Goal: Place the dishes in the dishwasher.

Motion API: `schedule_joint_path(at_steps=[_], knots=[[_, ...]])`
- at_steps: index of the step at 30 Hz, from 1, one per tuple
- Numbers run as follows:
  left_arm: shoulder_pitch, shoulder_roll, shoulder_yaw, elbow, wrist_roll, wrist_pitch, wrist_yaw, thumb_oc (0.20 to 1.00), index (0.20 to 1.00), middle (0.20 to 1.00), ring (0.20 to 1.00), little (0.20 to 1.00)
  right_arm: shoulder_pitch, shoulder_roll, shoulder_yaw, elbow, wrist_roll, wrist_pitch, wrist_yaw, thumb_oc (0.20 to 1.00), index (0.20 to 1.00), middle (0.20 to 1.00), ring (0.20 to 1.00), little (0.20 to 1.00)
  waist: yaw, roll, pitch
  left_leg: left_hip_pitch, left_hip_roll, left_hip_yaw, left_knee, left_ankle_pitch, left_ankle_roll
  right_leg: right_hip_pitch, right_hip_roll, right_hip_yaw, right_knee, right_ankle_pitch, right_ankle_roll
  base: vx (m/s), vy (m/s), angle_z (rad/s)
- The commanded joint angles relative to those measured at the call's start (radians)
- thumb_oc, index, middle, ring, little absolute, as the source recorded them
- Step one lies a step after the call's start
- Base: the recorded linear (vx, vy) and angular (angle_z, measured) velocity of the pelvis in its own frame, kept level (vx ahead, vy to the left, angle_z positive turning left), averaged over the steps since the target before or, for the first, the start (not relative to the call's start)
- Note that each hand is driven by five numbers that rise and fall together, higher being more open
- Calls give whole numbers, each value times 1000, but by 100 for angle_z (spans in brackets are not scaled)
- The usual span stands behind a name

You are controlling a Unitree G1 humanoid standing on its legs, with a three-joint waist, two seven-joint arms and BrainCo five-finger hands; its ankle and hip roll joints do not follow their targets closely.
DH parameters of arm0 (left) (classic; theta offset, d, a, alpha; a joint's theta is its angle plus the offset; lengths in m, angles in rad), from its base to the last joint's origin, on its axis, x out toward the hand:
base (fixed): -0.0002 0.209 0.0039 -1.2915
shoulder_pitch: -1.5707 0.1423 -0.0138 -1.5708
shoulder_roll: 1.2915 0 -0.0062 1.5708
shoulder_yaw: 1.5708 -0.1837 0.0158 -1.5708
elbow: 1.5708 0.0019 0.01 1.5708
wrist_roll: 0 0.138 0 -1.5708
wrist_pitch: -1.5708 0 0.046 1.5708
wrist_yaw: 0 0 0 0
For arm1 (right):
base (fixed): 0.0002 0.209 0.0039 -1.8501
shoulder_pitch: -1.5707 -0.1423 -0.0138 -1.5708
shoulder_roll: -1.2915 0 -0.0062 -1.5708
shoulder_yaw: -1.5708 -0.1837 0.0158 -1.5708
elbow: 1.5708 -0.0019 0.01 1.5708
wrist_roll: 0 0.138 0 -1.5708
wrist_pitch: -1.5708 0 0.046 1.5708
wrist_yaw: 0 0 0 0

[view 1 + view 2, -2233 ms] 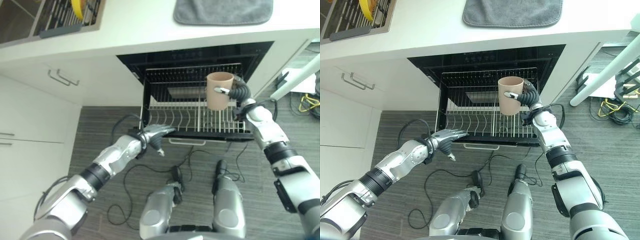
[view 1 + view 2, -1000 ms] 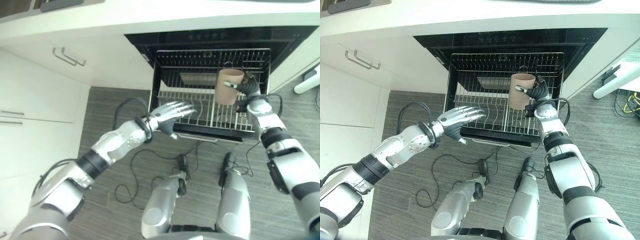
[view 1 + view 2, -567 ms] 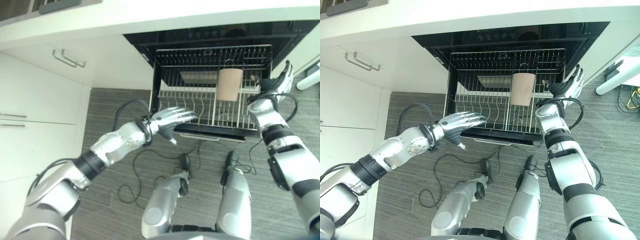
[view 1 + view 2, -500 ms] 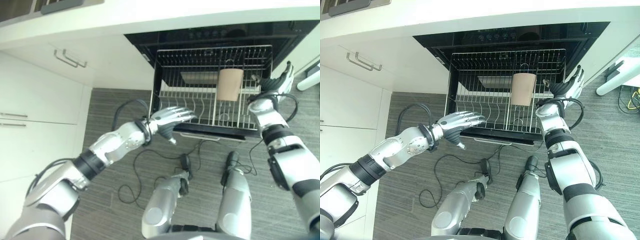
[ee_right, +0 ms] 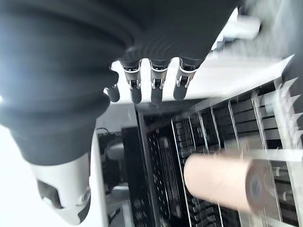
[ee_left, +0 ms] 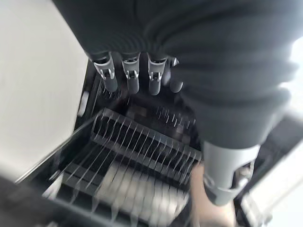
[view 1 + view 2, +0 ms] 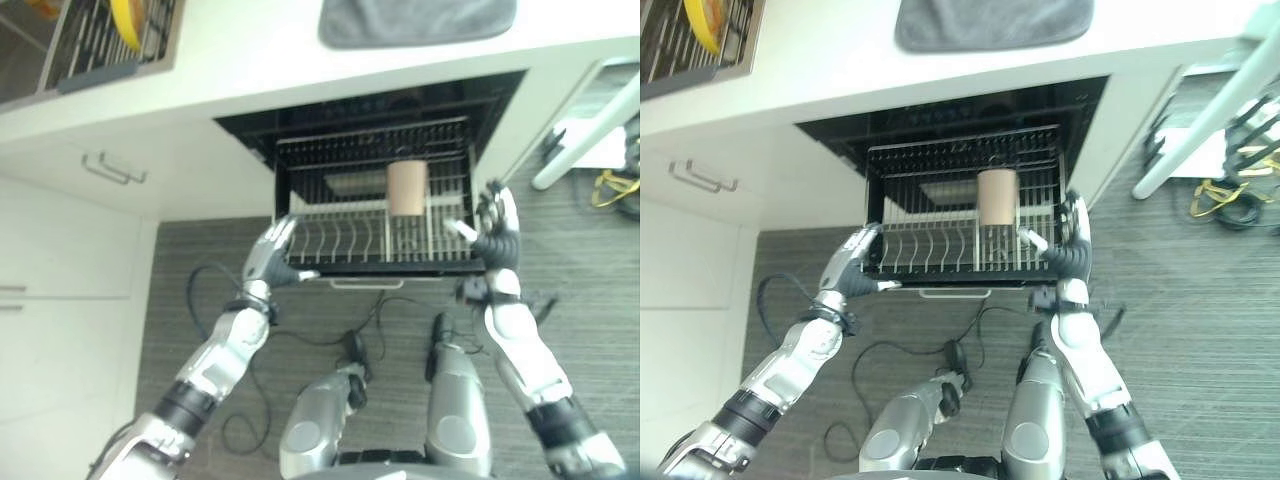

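1. Fingers of both hands are straight and spread, gripping nothing: the left hand (image 7: 268,258) stands at the front left corner of the rack (image 7: 340,245), and the right hand (image 7: 493,230) at its front right corner, palms toward the dishwasher (image 7: 940,110).

2. Standing upside down among the tines in the right half of the rack, the cup (image 7: 406,187) is apart from both hands. In the right wrist view the same cup (image 5: 222,182) lies well past that hand's outstretched fingers (image 5: 156,87).

3. With the cup loaded, the step in hand looks to be drawing both hands up and away, leaving the rack pulled out; that is a judgement from the hands' stance at the two front corners.

4. To do it well, both palms should keep clear of the front rail, so the rack stays still and does not skew and bind.

5. A wide berth suits the load: the cup looks light and merely rests on the tines, so a knock from a hand could tip it.

6. Fingers should stay clear of the rack rather than poke between the wires, where they could snag.

7. Up on the counter lie a grey towel (image 7: 415,20) and a drainer (image 7: 110,35) holding something yellow, so more dishes may remain.
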Motion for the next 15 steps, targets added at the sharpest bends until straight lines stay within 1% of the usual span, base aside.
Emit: schedule_joint_path(at_steps=[1,2,3,4,5,6,7,8,10,12,13,15], knots=[[15,29,19,-73,-118,-140,85,1000,1000,1000,1000,1000,-61,9,-43,-70,29,-134,86,1000,1000,1000,1000,1000,16,-36,-111,27,53,36,75,-39,-7,108,-52,11,-23,-59,75,104,-161,13],[44,8,42,-83,-219,-224,62,1000,1000,1000,1000,1000,-40,8,-50,-78,28,-147,109,1000,1000,1000,1000,1000,20,-44,-140,59,58,35,60,-38,-10,152,-44,0,-49,-60,70,80,-85,11],[58,-10,53,-94,-262,-259,40,1000,1000,1000,1000,1000,-32,8,-55,-83,28,-151,119,1000,1000,1000,1000,1000,22,-49,-158,72,63,34,54,-35,-12,170,-38,-3,-60,-59,67,55,-90,2],[92,-58,68,-125,-463,-379,-33,1000,1000,1000,1000,1000,-11,8,-72,-95,3,-171,150,1000,1000,1000,1000,1000,27,-62,-204,110,71,24,33,-25,-19,219,-21,-11,-92,-51,61,29,-65,1],[95,-68,72,-130,-488,-395,-45,1000,1000,1000,1000,1000,-10,7,-74,-96,0,-175,157,1000,1000,1000,1000,1000,29,-65,-212,118,72,22,28,-24,-20,229,-17,-12,-100,-49,61,-45,-116,3],[98,-119,96,-160,-734,-484,-177,1000,1000,1000,1000,1000,-14,-6,-88,-115,-11,-238,243,1000,1000,1000,1000,1000,38,-83,-257,149,75,1,-1,-11,-27,267,5,-11,-140,-32,58,-65,-104,4],[91,-135,104,-166,-817,-505,-221,1000,1000,1000,1000,1000,-21,-11,-92,-119,-22,-246,250,1000,1000,1000,1000,1000,42,-87,-270,159,74,-7,-9,-12,-30,278,11,-10,-148,-30,59,-95,-128,-8],[79,-152,115,-175,-871,-525,-269,1000,1000,1000,1000,1000,-35,-24,-99,-127,-23,-254,259,1000,1000,1000,1000,1000,46,-93,-288,168,73,-13,-20,-11,-32,288,16,-10,-161,-26,60,-53,-83,-7],[56,-165,125,-193,-921,-538,-312,1000,1000,1000,1000,1000,-54,-37,-111,-133,0,-251,291,1000,1000,1000,1000,1000,49,-97,-304,183,76,-16,-36,-7,-37,301,20,-13,-176,-19,64,-47,-67,-2],[33,-173,134,-209,-923,-561,-334,1000,1000,1000,1000,1000,-68,-47,-118,-140,39,-245,349,1000,1000,1000,1000,1000,49,-98,-319,195,80,-14,-52,-3,-42,312,22,-17,-193,-14,67,-26,-46,-2],[15,-179,141,-223,-900,-574,-344,1000,1000,1000,1000,1000,-77,-51,-124,-146,61,-240,382,1000,1000,1000,1000,1000,48,-97,-329,206,83,-11,-66,2,-48,322,23,-21,-211,-8,69,-3,-33,-1],[-5,-176,147,-237,-835,-591,-320,1000,1000,1000,1000,1000,-93,-54,-123,-150,80,-236,402,1000,1000,1000,1000,1000,47,-93,-340,220,84,-9,-84,6,-54,334,26,-25,-235,0,74,2,-15,0]])
